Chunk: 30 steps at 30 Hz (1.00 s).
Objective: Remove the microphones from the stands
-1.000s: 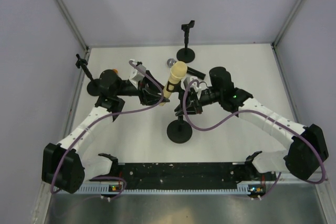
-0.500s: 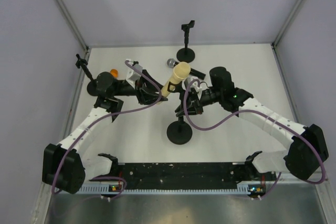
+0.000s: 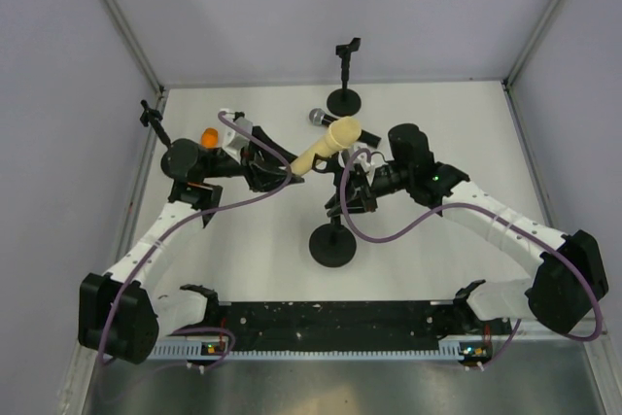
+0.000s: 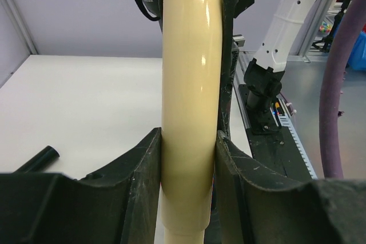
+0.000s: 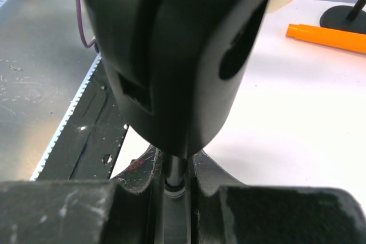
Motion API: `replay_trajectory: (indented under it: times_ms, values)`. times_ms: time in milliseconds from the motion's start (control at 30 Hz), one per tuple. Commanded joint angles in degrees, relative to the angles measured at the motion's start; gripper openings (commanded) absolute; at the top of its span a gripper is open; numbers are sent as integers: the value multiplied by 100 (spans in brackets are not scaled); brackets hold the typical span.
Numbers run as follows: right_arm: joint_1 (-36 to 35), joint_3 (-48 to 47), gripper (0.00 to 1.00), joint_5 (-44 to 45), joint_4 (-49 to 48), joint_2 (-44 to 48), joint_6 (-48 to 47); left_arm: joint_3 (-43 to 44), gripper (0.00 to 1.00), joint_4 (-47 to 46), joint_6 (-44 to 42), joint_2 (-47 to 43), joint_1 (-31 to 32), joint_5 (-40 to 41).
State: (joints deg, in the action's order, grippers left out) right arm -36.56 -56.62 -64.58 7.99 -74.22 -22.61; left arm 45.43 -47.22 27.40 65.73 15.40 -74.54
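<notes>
Left gripper (image 3: 280, 174) clenches the smooth, glossy cream microphone (image 3: 326, 146) around its round body. The microphone hangs tilted above the table, right at the top of the stand (image 3: 332, 245). Right gripper (image 3: 346, 197) is clamped tight on that stand's thin black pole, above its round base. 1 more black stand (image 3: 344, 99) sits at the far edge of the matte white table (image 3: 457, 133), between pale lilac walls (image 3: 292, 7).

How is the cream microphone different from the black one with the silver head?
The smooth cream-coloured microphone is one pale colour all over; the black microphone with the silver mesh head has two colours. The cream one is held tilted above the white table, between the fingers of the left gripper; the black one lies flat on the table. Both are long, stick-shaped microphones with a rounded head.
</notes>
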Motion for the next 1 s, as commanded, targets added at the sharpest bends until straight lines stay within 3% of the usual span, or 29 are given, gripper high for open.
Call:
replay_trajectory:
  times_ms: [0, 633, 967]
  values:
    - [43, 11, 0, -64, -26, 206, -226, 54, 0, -542, 345, -219, -98, 397]
    - [61, 55, 0, 68, -51, 232, -340, -175, 0, -1395, 899, -316, -459, 889]
    - [8, 634, 0, 1446, -2098, 285, 714, -333, 0, -1720, 1136, -403, -775, 1223]
